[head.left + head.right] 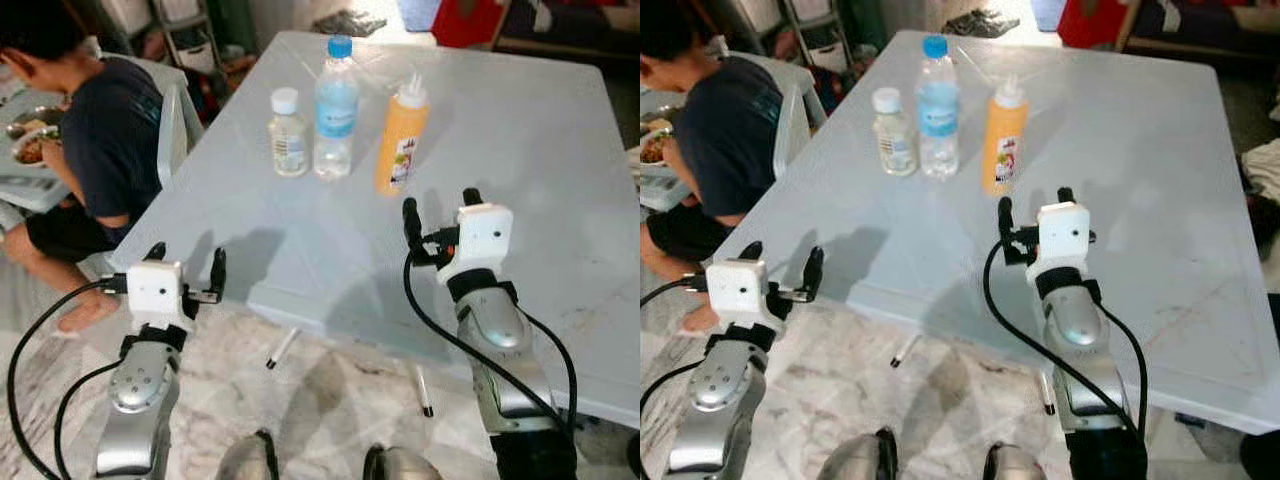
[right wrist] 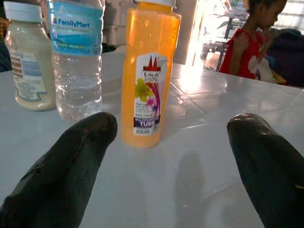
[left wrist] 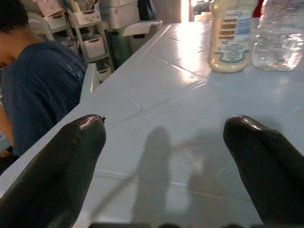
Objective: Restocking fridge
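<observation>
Three containers stand in a row at upper centre on the table (image 1: 520,150): small jar (image 1: 288,133), water bottle (image 1: 336,108), orange squeeze bottle (image 1: 402,137). Right gripper (image 1: 440,215) spread wide, empty, faces the orange bottle; advance level, close mid-body. Left gripper (image 1: 185,270) wide, empty, at the table's edge.

Ahead of the right pincer (image 2: 168,166), the orange sauce bottle (image 2: 148,71) loses its cap to the frame edge, as does the water bottle (image 2: 76,57) beside it. The sauce label's small print is unreadable.
</observation>
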`<state>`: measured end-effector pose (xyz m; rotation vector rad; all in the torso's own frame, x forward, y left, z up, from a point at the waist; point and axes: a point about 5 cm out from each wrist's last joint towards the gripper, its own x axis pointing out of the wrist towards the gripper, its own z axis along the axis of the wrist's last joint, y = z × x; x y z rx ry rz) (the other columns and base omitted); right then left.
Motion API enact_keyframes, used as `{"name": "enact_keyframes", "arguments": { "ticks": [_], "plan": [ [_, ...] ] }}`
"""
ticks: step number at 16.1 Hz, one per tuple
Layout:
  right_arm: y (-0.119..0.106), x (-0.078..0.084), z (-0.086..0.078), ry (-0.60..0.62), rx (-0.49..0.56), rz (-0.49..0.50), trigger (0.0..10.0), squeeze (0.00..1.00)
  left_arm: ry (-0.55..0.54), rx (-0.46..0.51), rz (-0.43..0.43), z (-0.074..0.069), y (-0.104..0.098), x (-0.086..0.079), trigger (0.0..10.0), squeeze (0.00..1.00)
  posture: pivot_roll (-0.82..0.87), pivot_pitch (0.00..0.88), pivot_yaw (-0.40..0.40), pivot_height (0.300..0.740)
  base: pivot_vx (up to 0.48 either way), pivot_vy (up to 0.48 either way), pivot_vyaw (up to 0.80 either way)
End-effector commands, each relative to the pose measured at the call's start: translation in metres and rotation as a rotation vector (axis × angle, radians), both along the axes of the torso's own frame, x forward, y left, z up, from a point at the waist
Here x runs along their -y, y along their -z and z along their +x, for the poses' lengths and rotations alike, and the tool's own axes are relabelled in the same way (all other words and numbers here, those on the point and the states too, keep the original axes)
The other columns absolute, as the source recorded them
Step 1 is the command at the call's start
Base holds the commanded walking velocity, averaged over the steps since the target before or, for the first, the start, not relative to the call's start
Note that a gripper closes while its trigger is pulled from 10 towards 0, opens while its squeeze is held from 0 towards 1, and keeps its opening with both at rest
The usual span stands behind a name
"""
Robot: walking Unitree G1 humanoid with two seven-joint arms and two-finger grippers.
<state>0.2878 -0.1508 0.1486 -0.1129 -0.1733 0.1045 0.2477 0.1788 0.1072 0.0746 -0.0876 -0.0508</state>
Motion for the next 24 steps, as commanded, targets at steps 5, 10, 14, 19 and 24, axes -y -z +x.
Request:
{"name": "enact_keyframes", "arguments": {
  "ticks": [5, 10, 14, 19, 24],
  "plan": [
    [0.005, -0.008, -0.005, -0.008, -0.022, 0.015, 10.0, 0.0, 0.002, 0.005, 0.003, 0.001, 0.0, -0.001, 10.0, 0.0, -0.02, 0.134, 0.037, 0.74, 0.156, 0.0, 0.0],
    [0.022, -0.001, -0.023, 0.008, -0.048, 0.008, 10.0, 0.0, 0.005, 0.004, 0.003, -0.001, 0.001, 0.0, 10.0, 0.0, -0.02, 0.13, 0.033, 0.74, 0.349, 0.0, 0.11],
    [0.027, 0.014, -0.034, 0.038, -0.06, -0.026, 10.0, 0.0, 0.002, -0.002, 0.003, -0.002, 0.002, -0.002, 10.0, 0.0, -0.04, 0.129, 0.037, 0.74, 0.351, 0.0, 0.0],
    [0.026, 0.003, -0.031, -0.018, -0.048, -0.033, 10.0, 0.0, -0.007, -0.006, -0.016, -0.002, 0.004, -0.001, 10.0, 0.0, -0.03, 0.12, 0.026, 0.74, 0.178, 0.0, 0.0],
    [0.024, 0.003, -0.024, -0.035, -0.034, -0.044, 10.0, 0.0, -0.013, -0.009, -0.013, -0.002, 0.005, -0.002, 10.0, 0.0, -0.03, 0.119, 0.024, 0.74, 0.0, 0.0, 0.0]
  ]
}}
